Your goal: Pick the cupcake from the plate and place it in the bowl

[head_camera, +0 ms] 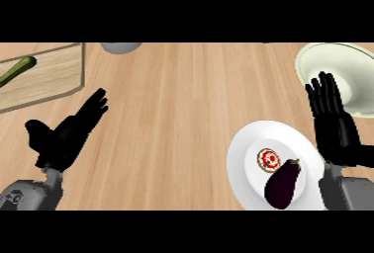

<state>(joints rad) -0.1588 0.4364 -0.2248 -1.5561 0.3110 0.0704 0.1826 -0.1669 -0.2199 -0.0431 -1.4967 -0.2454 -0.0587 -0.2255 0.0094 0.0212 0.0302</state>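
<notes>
cupcake (pixel 269 159): on white plate (pixel 248 148) at 5 o'clock, round top up, no long axis; touching eggplant (pixel 283 184).
bowl (pixel 321 57): 2 o'clock, cut by rt edge.
right hand (pixel 336 131): fingers straight, nothing held, betw plate & bowl.
left hand (pixel 66 136): 8 o'clock, released.
open room: bare counter (pixel 175 113) centre.

There is 1 view, from the robot's head, looking steeply down on the table (pixel 182 123) from close above. The forearms come in from the lower edge, so the robot stands at the bottom and faces toward the top. The left hand (pixel 67 136) shows at the view's left, the right hand (pixel 335 123) at its right; the view is not mirrored. A plate (pixel 245 153) just left of the right hand is cut by the lower edge. A bowl (pixel 321 57) beyond its fingertips is cut by the right edge. A board (pixel 51 79) beyond the left hand is cut by the left edge.
</notes>
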